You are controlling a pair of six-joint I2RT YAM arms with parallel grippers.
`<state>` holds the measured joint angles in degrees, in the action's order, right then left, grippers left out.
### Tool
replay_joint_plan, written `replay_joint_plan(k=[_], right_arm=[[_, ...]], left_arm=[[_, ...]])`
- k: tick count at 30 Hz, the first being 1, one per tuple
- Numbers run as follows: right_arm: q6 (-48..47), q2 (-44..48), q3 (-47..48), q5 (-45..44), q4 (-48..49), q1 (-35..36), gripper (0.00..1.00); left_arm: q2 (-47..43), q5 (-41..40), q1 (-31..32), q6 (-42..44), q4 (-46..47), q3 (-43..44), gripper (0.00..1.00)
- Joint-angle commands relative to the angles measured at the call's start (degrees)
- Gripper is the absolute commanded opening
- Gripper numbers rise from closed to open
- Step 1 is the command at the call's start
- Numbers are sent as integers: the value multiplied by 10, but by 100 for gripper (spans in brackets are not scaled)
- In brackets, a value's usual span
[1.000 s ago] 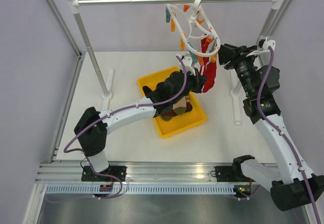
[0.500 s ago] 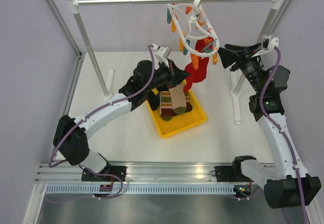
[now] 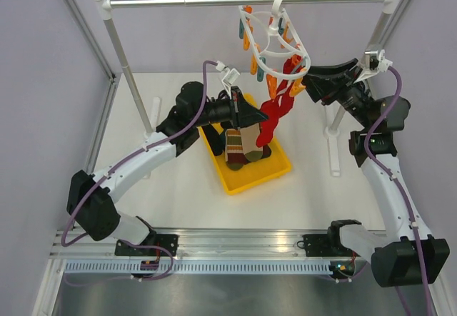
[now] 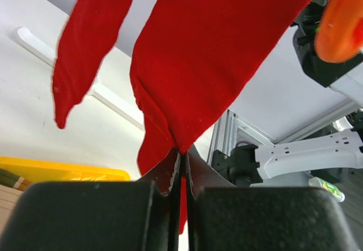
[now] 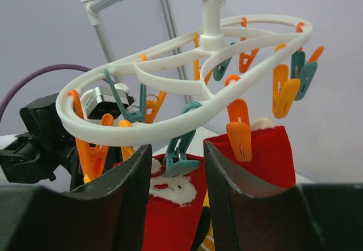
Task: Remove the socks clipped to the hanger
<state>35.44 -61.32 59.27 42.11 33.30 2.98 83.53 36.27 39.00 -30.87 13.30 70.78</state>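
Observation:
The white hanger hangs from the metal rail, with orange and teal clips around its ring. Two red socks hang from it. My left gripper is shut on the lower end of one red sock; its jaws pinch the fabric. The second red sock hangs free beside it. My right gripper is open just below the hanger ring. A teal clip holding a red sock sits between its fingers. An orange clip holds the other sock.
A yellow tray lies on the white table under the hanger, with striped, tan and dark socks in it. The metal rail crosses the back on two white posts. Grey walls close both sides.
My left gripper rose from over the tray, shifted left and stayed shut on the red sock's lower end. My right gripper moved up to the clips. A tan sock stayed in the tray.

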Motion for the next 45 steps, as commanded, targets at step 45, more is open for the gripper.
replay_joint_plan(k=[45], right_arm=[[-291, 27, 89, -159, -274, 226, 56]], left_arm=[[-70, 164, -97, -227, 222, -146, 2]])
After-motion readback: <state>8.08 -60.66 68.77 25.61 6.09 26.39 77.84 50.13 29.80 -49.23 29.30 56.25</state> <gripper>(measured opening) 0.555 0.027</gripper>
